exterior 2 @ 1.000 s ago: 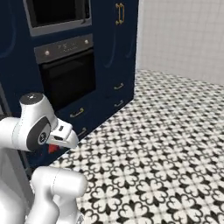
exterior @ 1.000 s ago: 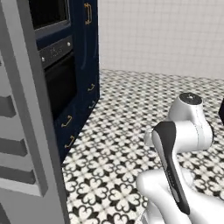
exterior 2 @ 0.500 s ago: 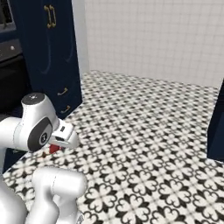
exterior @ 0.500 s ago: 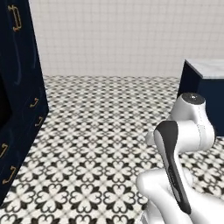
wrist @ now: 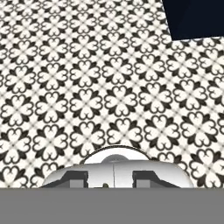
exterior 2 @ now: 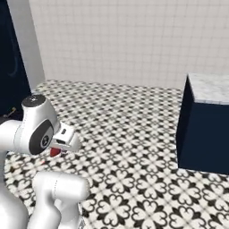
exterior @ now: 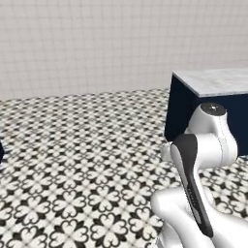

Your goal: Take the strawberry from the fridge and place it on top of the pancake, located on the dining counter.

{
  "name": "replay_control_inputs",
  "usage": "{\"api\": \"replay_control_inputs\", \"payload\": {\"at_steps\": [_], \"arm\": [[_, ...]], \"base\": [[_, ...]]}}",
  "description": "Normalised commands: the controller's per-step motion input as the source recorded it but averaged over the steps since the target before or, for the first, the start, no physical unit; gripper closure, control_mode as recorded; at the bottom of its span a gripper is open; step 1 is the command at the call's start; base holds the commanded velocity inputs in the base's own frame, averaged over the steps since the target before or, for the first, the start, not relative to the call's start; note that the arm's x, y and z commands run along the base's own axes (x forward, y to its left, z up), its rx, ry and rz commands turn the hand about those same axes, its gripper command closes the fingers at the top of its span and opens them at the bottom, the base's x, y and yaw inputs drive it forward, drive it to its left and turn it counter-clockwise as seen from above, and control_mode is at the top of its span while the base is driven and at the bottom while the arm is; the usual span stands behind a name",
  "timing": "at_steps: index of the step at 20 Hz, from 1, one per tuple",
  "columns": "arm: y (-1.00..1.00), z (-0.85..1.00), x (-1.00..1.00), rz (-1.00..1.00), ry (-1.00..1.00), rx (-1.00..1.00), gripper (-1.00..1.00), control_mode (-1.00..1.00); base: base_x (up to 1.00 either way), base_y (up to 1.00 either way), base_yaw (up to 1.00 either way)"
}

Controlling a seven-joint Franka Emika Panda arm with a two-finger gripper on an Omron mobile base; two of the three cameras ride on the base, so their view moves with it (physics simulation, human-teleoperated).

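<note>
since the earlier frames the whole scene has swung round: the navy cabinets have slid to the left edge of the base views, the oven out of them, and the dining counter (exterior 2: 210, 89) has come in, which reads as the base turning rather than anything in the room moving. the arm itself sits folded as before, the gripper (exterior 2: 60, 150) tucked low beside its own body. its jaws are closed, and a small red shape pinched just under the hand looks like the strawberry (exterior 2: 54, 152), so i judge it is gripped there. ahead of the hand and off to its far side stands the counter's navy base (wrist: 197, 17), well apart, with patterned tile floor (exterior: 87, 160) between. so the fetch from the fridge seems done and the carry is under way; what is left is to close on the counter, find the pancake, which i cannot see on the slab from here, and set the berry on top. no brand, label or writing is readable anywhere
</note>
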Motion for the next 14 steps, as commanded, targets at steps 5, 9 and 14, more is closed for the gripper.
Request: {"api": "replay_control_inputs", "payload": {"at_steps": [5, 9, 14], "arm": [[0.0, 0.0, 0.0, 0.0, 0.0, 0.0, 1.0, 1.0], [0.0, 0.0, 0.0, 0.0, 0.0, 0.0, 1.0, 1.0], [0.0, 0.0, 0.0, 0.0, 0.0, 0.0, 1.0, 1.0]], "base": [[1.0, 0.48, -0.57], [0.8, 0.85, -0.39], [0.87, 0.65, -0.25]]}}
